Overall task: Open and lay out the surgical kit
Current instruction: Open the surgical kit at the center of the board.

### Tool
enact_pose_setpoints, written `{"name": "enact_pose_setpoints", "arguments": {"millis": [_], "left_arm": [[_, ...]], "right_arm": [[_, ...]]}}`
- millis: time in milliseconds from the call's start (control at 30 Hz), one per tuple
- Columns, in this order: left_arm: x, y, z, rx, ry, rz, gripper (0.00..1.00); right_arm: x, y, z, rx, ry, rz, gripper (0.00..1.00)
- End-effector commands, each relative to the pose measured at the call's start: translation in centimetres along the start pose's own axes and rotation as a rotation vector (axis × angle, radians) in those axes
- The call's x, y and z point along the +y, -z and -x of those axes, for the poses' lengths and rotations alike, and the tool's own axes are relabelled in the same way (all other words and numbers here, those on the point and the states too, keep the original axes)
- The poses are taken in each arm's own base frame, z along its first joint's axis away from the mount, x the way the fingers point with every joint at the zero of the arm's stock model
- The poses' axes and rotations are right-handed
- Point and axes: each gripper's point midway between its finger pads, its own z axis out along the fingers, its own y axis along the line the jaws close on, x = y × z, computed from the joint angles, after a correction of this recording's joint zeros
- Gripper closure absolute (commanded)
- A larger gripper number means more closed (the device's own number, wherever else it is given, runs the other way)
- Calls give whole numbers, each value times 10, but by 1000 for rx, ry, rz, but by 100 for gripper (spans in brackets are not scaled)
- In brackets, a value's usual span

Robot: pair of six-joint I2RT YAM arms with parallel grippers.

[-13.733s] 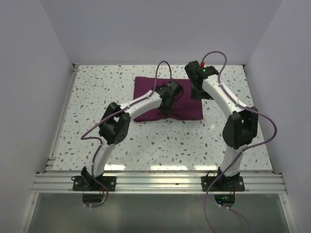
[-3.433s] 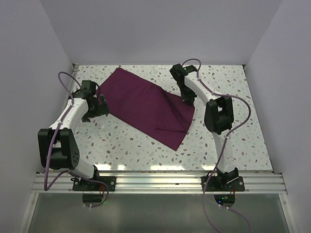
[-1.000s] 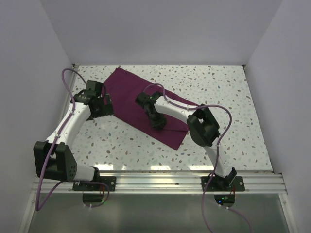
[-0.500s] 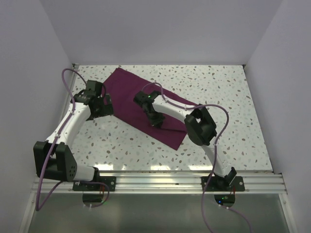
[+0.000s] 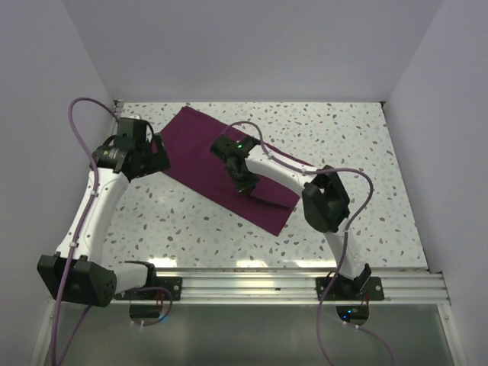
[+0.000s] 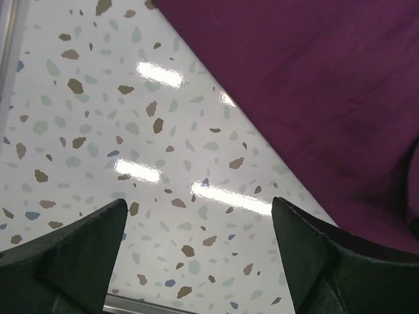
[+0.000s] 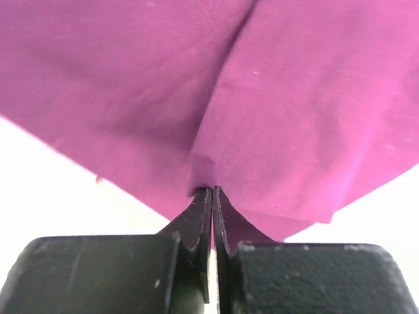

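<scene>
The surgical kit shows as a dark purple cloth wrap [image 5: 210, 156] spread diagonally across the speckled table [image 5: 343, 152], from the far left toward the near middle. My right gripper [image 5: 245, 187] reaches over the cloth's near half and is shut on a small raised fold of it [image 7: 213, 188]; the cloth [image 7: 294, 98] fills the right wrist view. My left gripper [image 5: 155, 162] hovers open by the cloth's left edge. In the left wrist view its wide-apart fingers [image 6: 78, 255] frame bare tabletop, with the cloth [image 6: 314, 85] at the upper right. Whatever is under the cloth is hidden.
White walls close the table on the left, far and right sides. A metal strip [image 5: 95, 191] runs along the table's left edge and an aluminium rail [image 5: 244, 286] along the near edge. Purple cables loop off both arms.
My right gripper closed onto a fold of the cloth and shifted to the left. My left arm rose and swung left, its gripper now open beside the cloth's edge.
</scene>
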Motion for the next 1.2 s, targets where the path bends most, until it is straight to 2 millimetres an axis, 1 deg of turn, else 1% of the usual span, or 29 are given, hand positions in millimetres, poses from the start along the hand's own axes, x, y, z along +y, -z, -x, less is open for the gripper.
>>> {"name": "enact_pose_setpoints", "arguments": {"millis": [0, 67, 100, 133, 167, 200, 267, 300, 367, 400, 433, 467, 500, 533, 567, 600, 633, 667, 700, 733, 800, 833, 867, 933, 967, 1000, 1100, 1133, 1167], "left_arm": [[6, 42, 18, -78, 73, 2, 4], [8, 60, 20, -89, 99, -8, 4], [9, 67, 22, -97, 108, -10, 4], [12, 73, 23, -107, 115, -7, 4], [15, 86, 25, -131, 128, -8, 4], [20, 91, 25, -145, 137, 9, 4], [26, 104, 25, -162, 163, 16, 3], [28, 108, 25, -167, 176, 22, 3], [31, 121, 24, -166, 203, 24, 3], [34, 125, 24, -173, 212, 34, 4], [37, 130, 24, -181, 221, 38, 4], [40, 139, 24, -202, 229, 31, 4], [40, 143, 24, -213, 236, 22, 4], [40, 146, 24, -224, 241, 14, 3], [41, 153, 23, -243, 258, -4, 3], [40, 157, 21, -248, 266, -23, 3], [40, 160, 20, -252, 277, -34, 3], [40, 161, 16, -256, 296, -42, 3], [41, 161, 13, -254, 305, -46, 2], [41, 160, 11, -250, 310, -46, 2], [40, 154, 6, -227, 314, -43, 3], [39, 152, 5, -219, 316, -41, 2], [38, 150, 3, -211, 323, -39, 3], [38, 148, 4, -205, 327, -34, 3], [37, 147, 5, -203, 328, -32, 3], [37, 146, 6, -203, 327, -29, 3], [35, 140, 10, -192, 313, -20, 3], [32, 133, 12, -181, 300, -18, 3], [30, 131, 13, -179, 292, -21, 3]], "right_arm": [[4, 81, 15, -157, -12, 117, 100], [9, 94, 8, -168, -6, 139, 100], [18, 102, 3, -176, 13, 164, 100], [20, 115, -2, -197, 19, 186, 100], [32, 125, -8, -211, 52, 212, 100], [44, 131, -15, -208, 71, 256, 100], [56, 150, -29, -205, 107, 308, 100], [74, 162, -44, -208, 159, 354, 100], [89, 183, -71, -207, 218, 429, 100], [108, 194, -91, -214, 276, 475, 100], [113, 192, -112, -176, 312, 494, 100], [121, 206, -134, -184, 348, 530, 100], [125, 209, -145, -192, 365, 548, 100], [126, 200, -169, -137, 395, 561, 100], [132, 212, -190, -141, 423, 611, 100], [132, 212, -203, -131, 437, 629, 100], [128, 198, -224, -85, 461, 618, 100], [129, 199, -241, -72, 487, 631, 100], [127, 204, -248, -92, 491, 660, 100], [120, 189, -263, -55, 501, 637, 100], [113, 184, -273, -36, 490, 634, 100], [107, 174, -277, -18, 489, 599, 100], [100, 168, -279, -5, 488, 562, 53], [90, 161, -275, -21, 480, 489, 28], [85, 160, -269, -41, 464, 450, 2], [72, 156, -262, -65, 455, 376, 2], [59, 166, -240, -126, 399, 290, 2], [58, 170, -228, -151, 373, 271, 2], [47, 168, -218, -138, 315, 245, 2]]}}
